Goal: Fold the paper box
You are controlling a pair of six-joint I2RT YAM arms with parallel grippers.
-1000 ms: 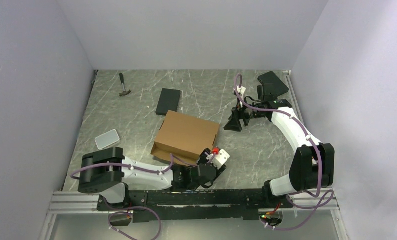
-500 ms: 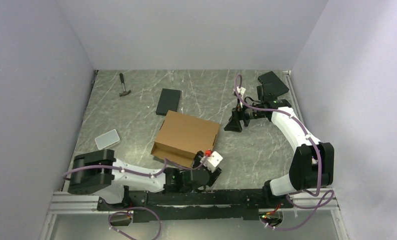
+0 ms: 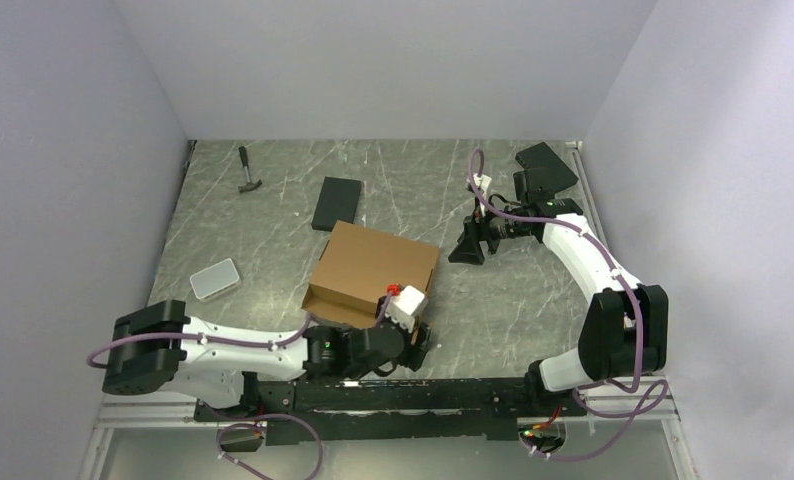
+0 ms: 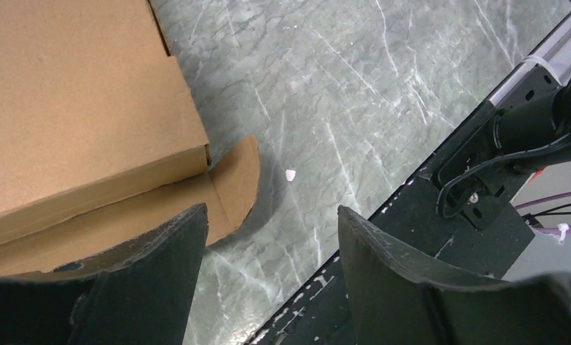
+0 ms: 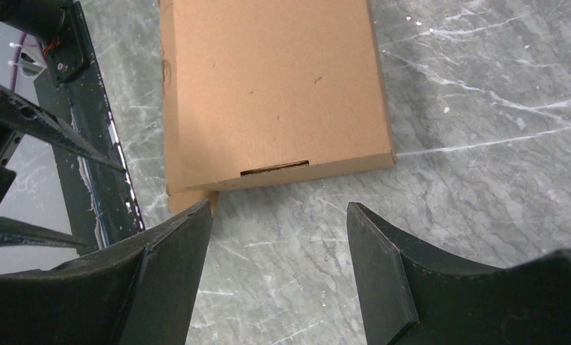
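slot (image 5: 274, 168) in paper box (image 5: 268, 79) wall shows from right wrist

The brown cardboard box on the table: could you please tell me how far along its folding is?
Done: the plain brown corrugated cardboard box has its lid lying flat over the body. In hand: nothing; the left gripper and right gripper are both open. Left: a rounded side flap lies out on the grey marbled table, untucked.
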